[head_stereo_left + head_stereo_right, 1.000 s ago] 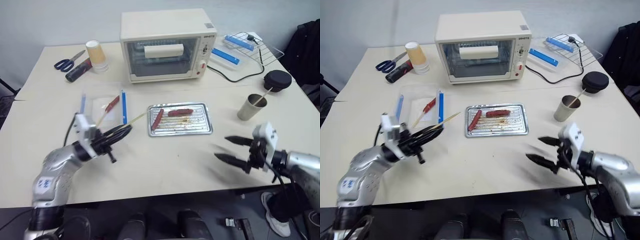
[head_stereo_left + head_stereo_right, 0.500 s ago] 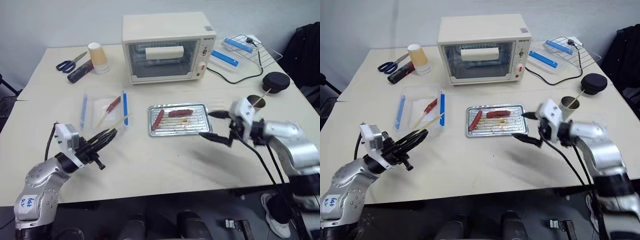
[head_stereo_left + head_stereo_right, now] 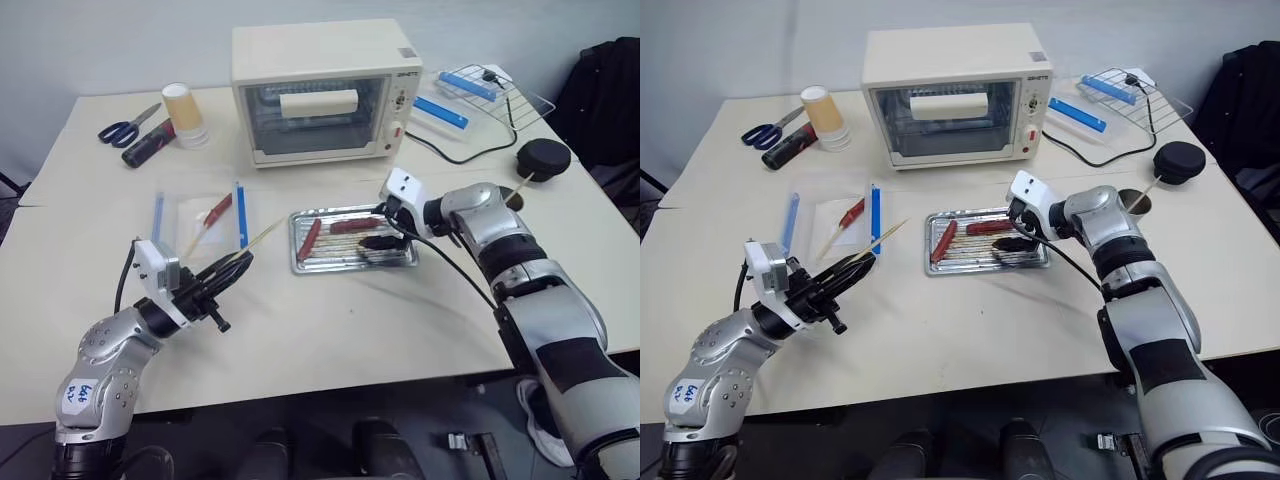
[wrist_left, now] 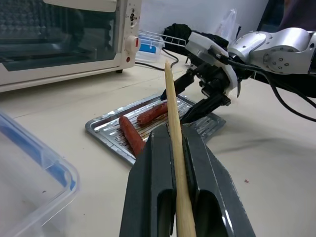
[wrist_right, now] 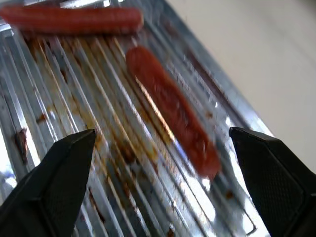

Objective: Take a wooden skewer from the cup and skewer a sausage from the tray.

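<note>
Behind our right gripper (image 3: 378, 233) stands the cream toaster oven (image 3: 322, 92), its black cable (image 3: 462, 155) trailing on the table (image 3: 330, 330) toward the wire rack (image 3: 497, 95) with blue bars. A black round lid (image 3: 541, 158) and the cup (image 3: 1134, 202) sit just beyond our right forearm, the cup mostly hidden by it. Ahead of our left gripper (image 3: 243, 262) lies a clear lidded box (image 3: 197, 216) with blue strips; scissors (image 3: 126, 125), a dark marker-like tool and stacked paper cups (image 3: 184, 113) lie farther off beyond it. Nothing blocks the open stretch of table between our two grippers.

The tray (image 3: 404, 261) lies directly under our right gripper. The nearer sausage (image 5: 173, 111) rests between the spread fingers, its long axis running away from them down the tray's ridges; the other sausage (image 3: 311, 238) lies at the tray's far end, nearer our left gripper.

The wooden skewer (image 4: 176, 163) is clamped between our left gripper's closed fingers, its long axis along them, tip pointing up and onward at the tray.

Our right arm reaches out across the table, wrist bent down, jaws wide apart over the tray. Our left forearm lies low, gripper about level.
</note>
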